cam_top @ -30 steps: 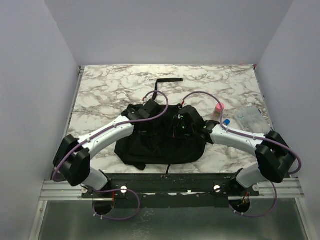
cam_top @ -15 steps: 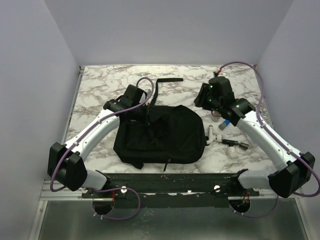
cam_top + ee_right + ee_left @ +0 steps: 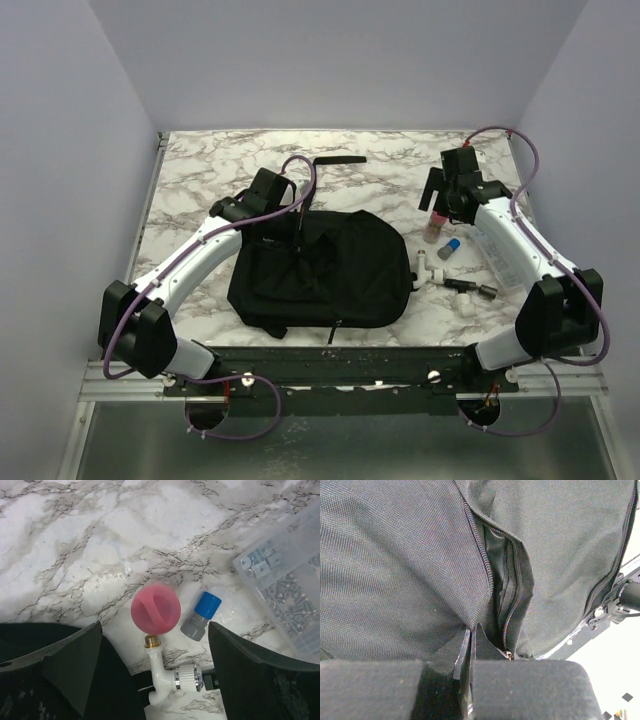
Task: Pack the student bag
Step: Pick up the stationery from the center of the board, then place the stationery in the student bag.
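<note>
1. Student bag [image 3: 330,270]: lies flat on desk [image 3: 200,180], near-centre, just ahead of the arm bases. Its top loop [image 3: 335,162] is stretched toward the far edge.
2. Zip opening [image 3: 502,580]: partly undone, w/ dark lining showing inside.
3. L end effector [image 3: 470,642]: clenched, fingers pinching bag fabric right beside the zip, at the bag's far-left part.
4. R end effector [image 3: 154,625]: released, fingers spread wide, gripping nothing. It hovers over the desk to the right of the bag, well apart from it.
5. Between the R fingers in the wrist view sits a pink round cap [image 3: 155,608], w/ a blue-topped grey plug [image 3: 201,615] just beside it.
6. White elbow fitting [image 3: 162,672]: has a brass end and chrome collar. The brass end is right by the pink cap; can't tell if they touch.
7. Clear box [image 3: 287,590]: holds metal hardware, at the desk's right side, near the plug.
</note>
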Robot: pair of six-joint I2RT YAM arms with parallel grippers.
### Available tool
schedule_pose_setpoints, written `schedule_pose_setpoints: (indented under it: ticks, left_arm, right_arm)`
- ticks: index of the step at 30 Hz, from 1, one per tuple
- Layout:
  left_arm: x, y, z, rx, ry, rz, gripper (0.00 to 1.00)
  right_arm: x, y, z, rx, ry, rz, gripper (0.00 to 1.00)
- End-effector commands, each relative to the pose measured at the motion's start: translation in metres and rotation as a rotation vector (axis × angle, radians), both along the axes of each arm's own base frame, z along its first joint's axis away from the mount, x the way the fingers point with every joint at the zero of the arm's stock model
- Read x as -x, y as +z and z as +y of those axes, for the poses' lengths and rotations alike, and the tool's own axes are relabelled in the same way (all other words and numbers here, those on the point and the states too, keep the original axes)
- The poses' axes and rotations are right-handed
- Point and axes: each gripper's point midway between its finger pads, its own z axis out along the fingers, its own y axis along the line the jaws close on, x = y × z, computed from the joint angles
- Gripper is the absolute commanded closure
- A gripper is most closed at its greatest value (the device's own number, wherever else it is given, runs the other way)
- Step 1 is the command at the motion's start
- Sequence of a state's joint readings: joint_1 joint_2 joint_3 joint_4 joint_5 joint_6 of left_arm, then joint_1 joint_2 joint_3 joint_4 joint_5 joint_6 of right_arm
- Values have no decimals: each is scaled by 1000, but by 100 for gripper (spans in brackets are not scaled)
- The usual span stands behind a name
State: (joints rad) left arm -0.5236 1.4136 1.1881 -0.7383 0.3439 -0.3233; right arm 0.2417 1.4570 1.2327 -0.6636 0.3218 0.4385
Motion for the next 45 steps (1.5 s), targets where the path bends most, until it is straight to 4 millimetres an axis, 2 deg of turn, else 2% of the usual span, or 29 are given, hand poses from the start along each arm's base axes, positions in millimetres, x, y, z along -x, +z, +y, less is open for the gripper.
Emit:
schedule_pose_setpoints:
  ticks: [1,3,10,15,17,18,20,23,26,28,30,33,34,35,38,40,43,45]
  left_arm:
    - [1,8,-12,77,-49,-15,100]
    - [3,6,-15,89,-59,9,100]
    - [5,5,-14,88,-52,14,100]
    - [5,2,-14,83,-50,21,100]
    - [6,-1,-14,83,-47,33,100]
    - [7,-2,-14,87,-50,38,100]
    - [9,-3,-17,97,-57,51,100]
    - [8,-4,-17,97,-60,51,100]
    - [6,-4,-17,94,-58,47,100]
    - [5,-4,-17,88,-57,42,100]
    - [3,-5,-15,79,-51,31,100]
    - [1,-5,-14,72,-44,18,100]
    - [0,-5,-14,69,-44,17,100]
    - [0,-5,-13,66,-41,14,100]
    - [-3,-5,-12,61,-37,4,100]
    - [-3,-6,-12,60,-36,1,100]
    - [-3,-6,-12,60,-37,-8,100]
    - [-4,-4,-12,62,-35,-24,100]
  right_arm:
    - [-15,-27,-2,7,-1,30,10]
    - [-17,-37,-6,29,-27,58,12]
    - [-20,-58,-5,28,-27,70,33]
    - [-22,-67,-11,65,-31,53,80]
    - [-19,-60,-15,80,-42,52,95]
    - [-17,-54,-15,79,-42,49,99]
    - [-13,-34,-16,70,-38,21,99]
    - [-7,7,-6,7,9,-60,99]
    - [3,44,19,-123,112,-135,99]
    - [12,62,38,-224,174,-158,100]
    - [23,73,72,-395,288,-166,99]
    - [47,82,132,-742,444,-140,99]
    - [58,77,150,-840,485,-115,99]
    - [65,81,168,-918,518,-121,99]
    - [85,76,210,-1047,600,-134,100]
    - [94,72,225,-1112,608,-141,99]
    - [95,66,233,-1135,599,-148,99]
    - [95,56,238,-1127,590,-115,99]
